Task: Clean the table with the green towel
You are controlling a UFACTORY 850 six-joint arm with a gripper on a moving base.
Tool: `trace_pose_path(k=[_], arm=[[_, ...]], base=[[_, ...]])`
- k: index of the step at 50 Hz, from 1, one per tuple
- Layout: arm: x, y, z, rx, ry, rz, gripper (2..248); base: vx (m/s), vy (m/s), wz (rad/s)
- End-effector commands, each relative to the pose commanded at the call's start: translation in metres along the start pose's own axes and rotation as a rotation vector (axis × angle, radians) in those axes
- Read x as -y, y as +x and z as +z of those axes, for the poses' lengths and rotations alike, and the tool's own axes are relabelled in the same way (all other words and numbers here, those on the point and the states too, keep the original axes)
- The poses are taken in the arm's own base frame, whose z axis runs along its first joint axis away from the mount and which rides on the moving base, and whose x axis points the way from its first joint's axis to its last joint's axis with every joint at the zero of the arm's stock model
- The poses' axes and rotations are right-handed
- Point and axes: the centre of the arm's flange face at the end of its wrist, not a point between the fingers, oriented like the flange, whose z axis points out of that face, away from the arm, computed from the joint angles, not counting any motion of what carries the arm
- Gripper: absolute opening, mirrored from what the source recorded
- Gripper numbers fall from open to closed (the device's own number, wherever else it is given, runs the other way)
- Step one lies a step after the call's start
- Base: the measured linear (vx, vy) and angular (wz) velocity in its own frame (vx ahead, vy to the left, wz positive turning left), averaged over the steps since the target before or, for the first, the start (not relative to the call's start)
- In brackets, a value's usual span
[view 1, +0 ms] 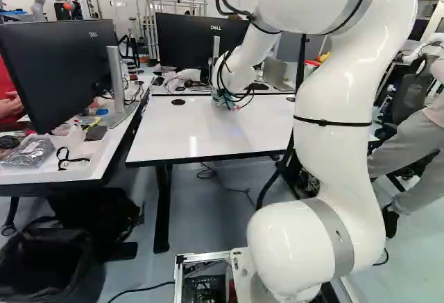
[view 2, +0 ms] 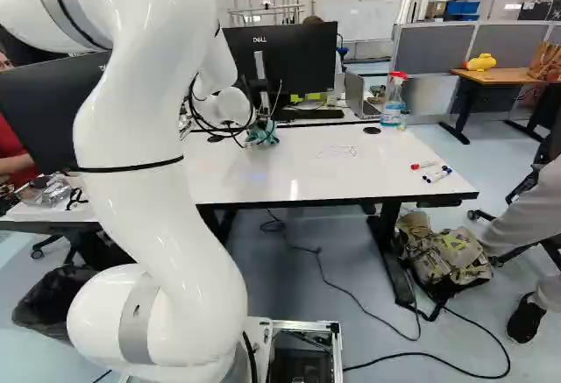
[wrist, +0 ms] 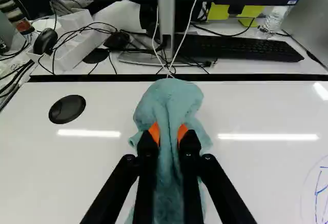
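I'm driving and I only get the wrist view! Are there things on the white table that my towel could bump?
Observer: Yes, pens with red and blue caps lie at the right end of the table in the right base view.

Operator: Ooh! And is there any spray stuff for cleaning?

Observer: A spray bottle with a red top stands by the table's far edge, towards that same end. I can't tell what's in it.
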Motion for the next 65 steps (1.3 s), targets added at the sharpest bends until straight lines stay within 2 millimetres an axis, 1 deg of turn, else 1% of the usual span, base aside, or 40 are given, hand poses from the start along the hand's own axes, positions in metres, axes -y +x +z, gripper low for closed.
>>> trace_pose_path(k=[27, 42, 65], arm=[[0.000, -0.023, 0.024, 0.052, 0.000, 0.000, 55], [0.000, -0.023, 0.024, 0.055, 0.000, 0.000, 55], [0.000, -0.028, 0.024, 0.108, 0.000, 0.000, 55]], base=[[0.000, 0.000, 0.000], [0.000, 0.000, 0.000], [0.000, 0.000, 0.000]])
